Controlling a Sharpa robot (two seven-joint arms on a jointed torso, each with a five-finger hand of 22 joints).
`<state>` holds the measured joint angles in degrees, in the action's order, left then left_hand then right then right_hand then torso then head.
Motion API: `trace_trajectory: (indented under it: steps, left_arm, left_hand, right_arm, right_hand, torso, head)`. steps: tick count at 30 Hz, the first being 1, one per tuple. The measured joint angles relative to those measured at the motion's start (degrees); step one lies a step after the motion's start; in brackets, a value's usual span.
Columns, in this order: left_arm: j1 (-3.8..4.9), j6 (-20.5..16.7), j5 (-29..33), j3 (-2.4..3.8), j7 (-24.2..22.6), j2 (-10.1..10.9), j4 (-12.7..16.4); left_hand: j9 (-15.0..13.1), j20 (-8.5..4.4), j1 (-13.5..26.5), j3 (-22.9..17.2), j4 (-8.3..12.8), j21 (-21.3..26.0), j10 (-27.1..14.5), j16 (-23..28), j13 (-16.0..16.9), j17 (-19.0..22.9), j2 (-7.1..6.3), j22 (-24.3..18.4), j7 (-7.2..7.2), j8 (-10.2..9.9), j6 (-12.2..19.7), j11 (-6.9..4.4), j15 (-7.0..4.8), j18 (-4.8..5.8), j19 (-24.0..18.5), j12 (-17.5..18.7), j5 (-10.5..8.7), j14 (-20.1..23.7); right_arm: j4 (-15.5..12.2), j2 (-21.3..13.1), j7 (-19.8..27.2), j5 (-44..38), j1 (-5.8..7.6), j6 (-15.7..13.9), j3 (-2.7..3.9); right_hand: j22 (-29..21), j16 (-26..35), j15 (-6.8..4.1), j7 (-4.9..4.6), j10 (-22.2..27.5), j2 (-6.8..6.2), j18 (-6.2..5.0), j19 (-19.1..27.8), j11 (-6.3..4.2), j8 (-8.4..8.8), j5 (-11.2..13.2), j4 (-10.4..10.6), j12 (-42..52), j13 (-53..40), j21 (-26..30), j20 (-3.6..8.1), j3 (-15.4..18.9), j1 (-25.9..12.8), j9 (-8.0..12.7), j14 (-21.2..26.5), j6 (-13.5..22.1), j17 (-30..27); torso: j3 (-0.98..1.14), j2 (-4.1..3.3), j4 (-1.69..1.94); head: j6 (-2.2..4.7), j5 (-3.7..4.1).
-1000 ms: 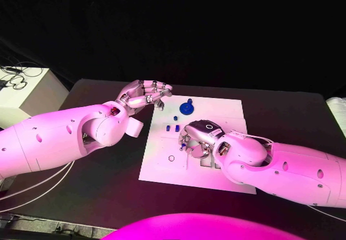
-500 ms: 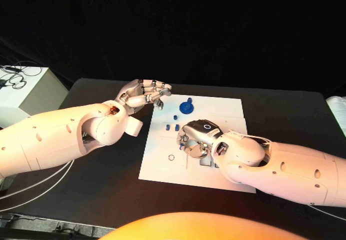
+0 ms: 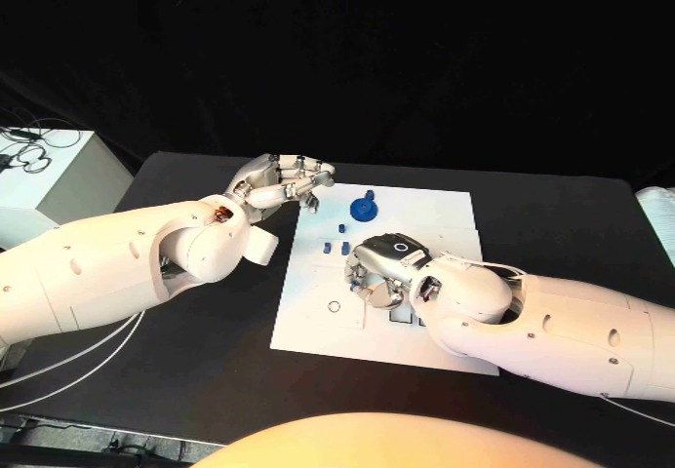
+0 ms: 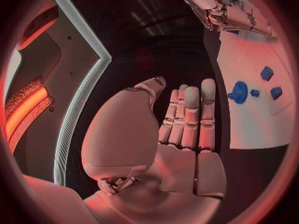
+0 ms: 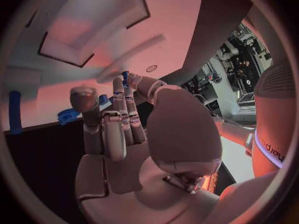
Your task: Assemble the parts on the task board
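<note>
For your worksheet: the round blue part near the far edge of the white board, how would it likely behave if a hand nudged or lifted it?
The round blue part looks small and solid, so probably stiff and light. Lying flat on the task board, it would likely slide, not roll.

The right hand (image 5: 124,129) rises through the middle of the right wrist view, its fingers (image 5: 121,112) held close together and reaching toward the white task board (image 5: 93,79) — a small blue part (image 5: 125,77) shows right at their tips. A blue round part (image 5: 67,115) lies at the board's edge beside the fingers, a blue peg (image 5: 15,118) stands further off, and a small ring-shaped hole (image 5: 151,68) marks the board beyond the fingertips.
</note>
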<state>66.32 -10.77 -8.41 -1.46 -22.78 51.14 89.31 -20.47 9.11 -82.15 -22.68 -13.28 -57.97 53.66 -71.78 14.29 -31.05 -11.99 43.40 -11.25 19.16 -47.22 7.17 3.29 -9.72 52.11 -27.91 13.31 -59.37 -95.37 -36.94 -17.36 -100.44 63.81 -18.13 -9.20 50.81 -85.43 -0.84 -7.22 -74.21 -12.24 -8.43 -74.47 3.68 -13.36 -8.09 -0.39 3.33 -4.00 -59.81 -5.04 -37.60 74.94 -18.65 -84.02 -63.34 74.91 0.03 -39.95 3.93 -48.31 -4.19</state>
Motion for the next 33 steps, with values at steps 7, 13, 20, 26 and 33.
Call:
trace_trajectory:
  steps: [7, 13, 20, 26, 33]
  left_arm:
    - [0.0, 0.01, 0.0, 0.0, 0.09, -0.01, 0.0]
    - [0.0, 0.01, -0.01, 0.0, 0.16, -0.02, 0.0]
    - [0.0, 0.0, -0.02, 0.0, 0.24, -0.06, -0.13]
    - [0.0, 0.0, -0.03, 0.01, 0.3, -0.07, -0.23]
    - [0.0, 0.04, -0.03, 0.01, 0.33, -0.06, -0.36]
  left_hand:
    - [0.0, 0.0, 0.0, 0.0, 0.0, 0.0, 0.0, 0.0, 0.0, 0.0, 0.0, 0.0, 0.0, 0.0, 0.0, 0.0, 0.0, 0.0, 0.0, 0.0, 0.0, 0.0]
    - [0.0, 0.0, 0.0, 0.0, 0.0, 0.0, 0.0, -0.07, 0.0, 0.0, 0.0, 0.01, 0.0, 0.0, 0.0, 0.0, 0.0, 0.0, 0.0, 0.0, 0.0, 0.0]
    - [0.0, 0.0, 0.0, 0.0, 0.0, 0.0, 0.0, -0.21, 0.0, 0.03, 0.0, 0.04, 0.0, 0.0, 0.0, 0.0, 0.0, 0.0, 0.0, 0.0, 0.0, 0.0]
    - [0.0, 0.0, 0.0, 0.0, 0.0, 0.0, 0.0, -0.21, 0.0, 0.03, 0.0, 0.04, 0.0, 0.0, 0.0, 0.0, 0.0, 0.0, 0.0, 0.0, 0.0, 0.0]
    - [0.0, 0.0, 0.0, 0.0, 0.0, 0.0, 0.0, -0.21, 0.0, 0.03, 0.0, 0.03, -0.21, 0.0, 0.21, 0.0, 0.0, 0.0, 0.0, 0.0, 0.0, 0.0]
  right_arm:
    - [0.13, 0.24, -0.13, -0.91, -0.2, 0.42, -0.12]
    - [0.23, 0.19, 0.18, -0.99, -0.31, 0.29, -0.22]
    - [0.26, -0.25, 0.61, -0.83, -0.42, -0.63, -0.31]
    - [-1.08, -1.74, 0.79, -0.65, -0.44, -2.39, -0.34]
    - [-4.16, -6.05, 0.89, 1.15, 0.42, -4.41, 0.22]
  right_hand:
    - [-0.35, 0.0, 0.0, -0.44, 1.07, -0.77, 0.0, 0.52, 0.27, 0.25, 0.04, 0.24, 0.07, 0.07, 0.56, -0.1, 0.24, -0.77, 0.0, 0.0, 0.9, 0.0]
    - [-3.41, 0.0, 1.66, -1.4, 10.0, -2.99, 0.0, 2.31, 1.78, 3.0, 1.17, 1.27, 0.52, 0.32, 3.96, -1.45, 4.06, -2.99, 0.85, 0.01, 5.21, 0.0]
    - [-12.37, 3.07, 2.68, -0.72, 18.7, 0.08, -0.89, 5.73, 3.27, 6.23, 1.1, 6.89, 2.09, 0.23, 13.73, -2.66, 22.71, 4.72, 2.46, 0.01, 7.47, -0.44]
    - [-13.03, 3.12, 2.67, -0.4, 20.41, -0.94, -0.88, 5.71, 3.57, 7.69, 0.75, 13.63, 3.99, 0.2, 15.01, -2.68, 26.84, 9.48, 3.26, 0.01, 8.75, -0.84]
    - [-6.42, 1.09, 2.67, -0.76, 18.79, -0.54, -0.88, 1.5, 2.79, 7.64, -0.14, 16.55, 6.61, -0.1, 9.59, -2.25, 26.59, 11.07, 3.18, 0.01, 7.95, 0.06]
  torso:
    - [-0.01, 0.01, 0.0]
    - [-0.01, 0.01, -0.03]
    - [-0.01, 0.08, -0.07]
    - [-0.01, 0.1, -0.07]
    - [-0.02, 0.09, -0.07]
  head:
    - [-0.08, 0.01]
    - [-0.09, -0.05]
    - [0.1, 0.06]
    - [0.35, 0.25]
    - [0.73, 0.74]
